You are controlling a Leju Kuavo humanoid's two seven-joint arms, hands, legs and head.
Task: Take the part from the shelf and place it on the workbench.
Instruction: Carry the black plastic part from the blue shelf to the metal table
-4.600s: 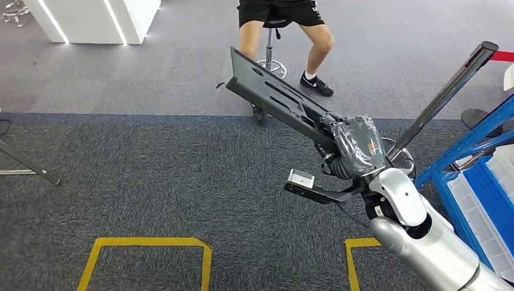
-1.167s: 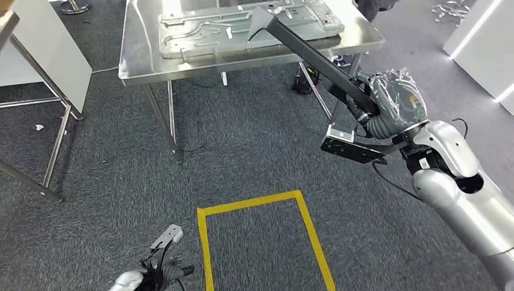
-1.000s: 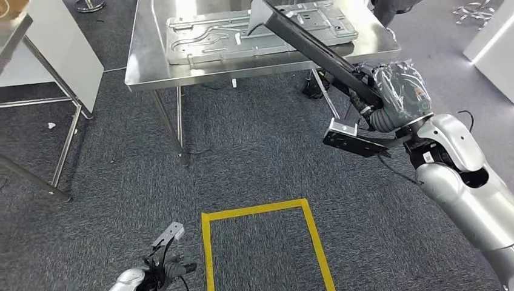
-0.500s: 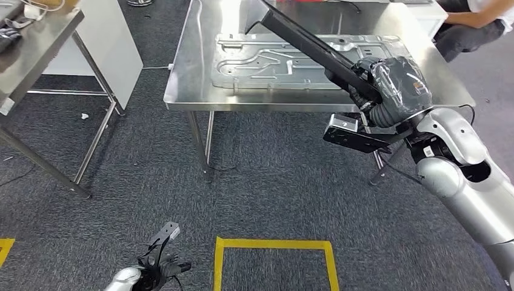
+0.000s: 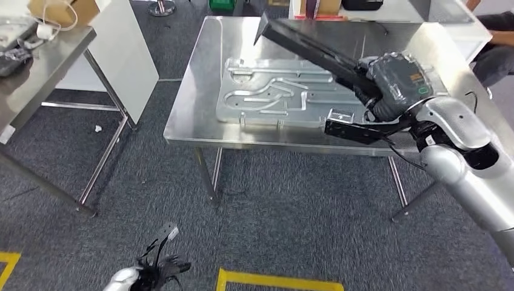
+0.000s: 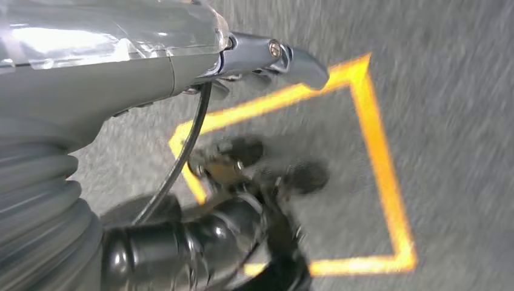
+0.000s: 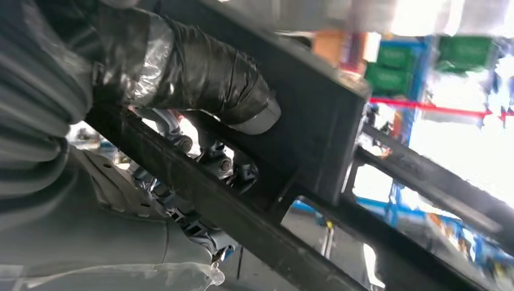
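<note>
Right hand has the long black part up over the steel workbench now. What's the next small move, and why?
Probably lower the right hand toward the bare steel workbench. The long black metal part hangs tilted above the embossed silver panel, not resting on anything, and the hand grips it.

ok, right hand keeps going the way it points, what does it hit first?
Probably nothing soon. The right hand grips the black part, which slants up over the stamped metal plate on the workbench. The line looks free, though depth is unclear.
</note>
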